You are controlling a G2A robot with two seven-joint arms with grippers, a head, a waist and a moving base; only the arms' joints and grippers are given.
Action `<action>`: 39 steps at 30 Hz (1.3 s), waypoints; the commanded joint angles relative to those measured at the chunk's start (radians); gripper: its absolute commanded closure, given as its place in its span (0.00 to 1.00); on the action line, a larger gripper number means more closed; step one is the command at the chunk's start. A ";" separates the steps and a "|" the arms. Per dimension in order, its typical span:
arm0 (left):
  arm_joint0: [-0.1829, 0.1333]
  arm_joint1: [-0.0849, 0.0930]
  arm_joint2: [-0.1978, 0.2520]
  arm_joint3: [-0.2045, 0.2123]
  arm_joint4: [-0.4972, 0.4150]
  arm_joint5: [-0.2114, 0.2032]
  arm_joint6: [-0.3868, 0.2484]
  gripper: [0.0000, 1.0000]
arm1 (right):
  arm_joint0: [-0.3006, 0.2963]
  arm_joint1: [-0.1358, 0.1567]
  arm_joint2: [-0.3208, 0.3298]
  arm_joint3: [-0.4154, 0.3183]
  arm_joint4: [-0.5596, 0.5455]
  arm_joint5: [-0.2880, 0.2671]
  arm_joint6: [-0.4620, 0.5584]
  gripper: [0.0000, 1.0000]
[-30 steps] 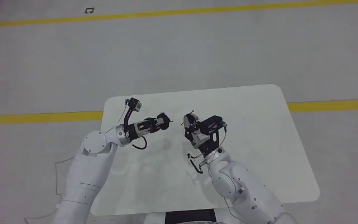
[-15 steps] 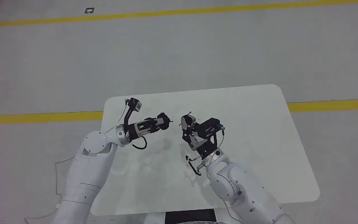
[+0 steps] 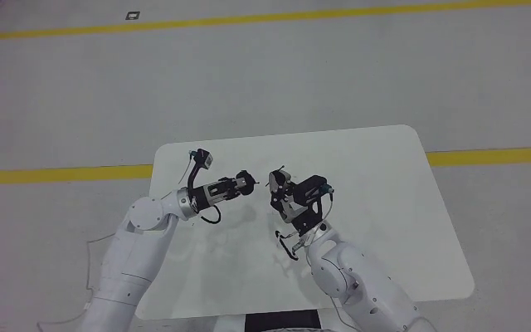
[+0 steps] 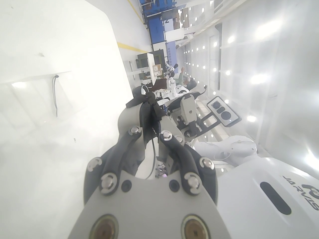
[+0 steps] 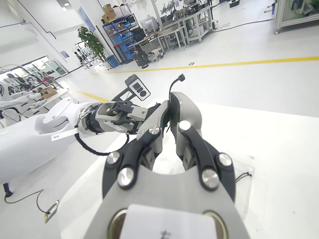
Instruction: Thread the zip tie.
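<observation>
Your right gripper has its jaws pinching a thin black plastic zip tie. The strap rises from between the pads and curls over, so its small square head sits just above the jaws' tips. Your left gripper hangs near the right jaws, tip facing tip, both above the white rounded surface. The left jaws are pressed together. A dark scrap shows at their tip, possibly the tie's other end, but the view is too poor to be sure.
</observation>
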 commanded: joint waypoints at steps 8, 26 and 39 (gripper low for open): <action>-0.004 0.004 0.009 0.001 -0.001 -0.001 0.007 1.00 | 0.000 0.000 0.000 0.000 0.000 0.000 0.000 1.00; -0.004 0.004 0.009 0.001 -0.001 -0.001 0.007 1.00 | 0.053 -0.033 -0.064 0.051 -0.073 0.101 0.003 1.00; -0.004 0.004 0.009 0.001 -0.001 -0.001 0.007 1.00 | 0.052 -0.038 -0.068 0.055 -0.072 0.094 -0.002 1.00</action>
